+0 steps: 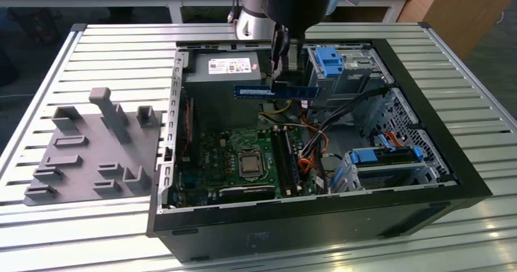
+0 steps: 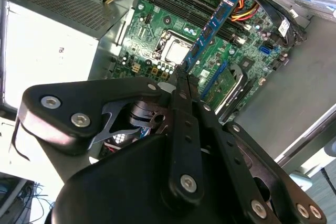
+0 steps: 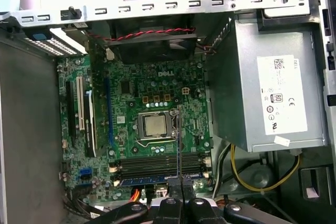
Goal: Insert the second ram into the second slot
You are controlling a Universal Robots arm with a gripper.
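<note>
A: Where is the second ram [image 1: 254,91]?

B: Grasped in the hand [image 1: 282,81], which is clenched on it near the middle. It hangs level over the open computer case [image 1: 323,217], well apart from the motherboard [image 3: 131,85].

A: And the memory slots [image 3: 157,163]?

B: Lower down, toward the near side of the exterior view. The stick's long axis runs across that view, while the slots run far to near. In the first wrist view its thin edge crosses them nearly square.

A: So not lined up?

B: Not as I judge it.
</note>
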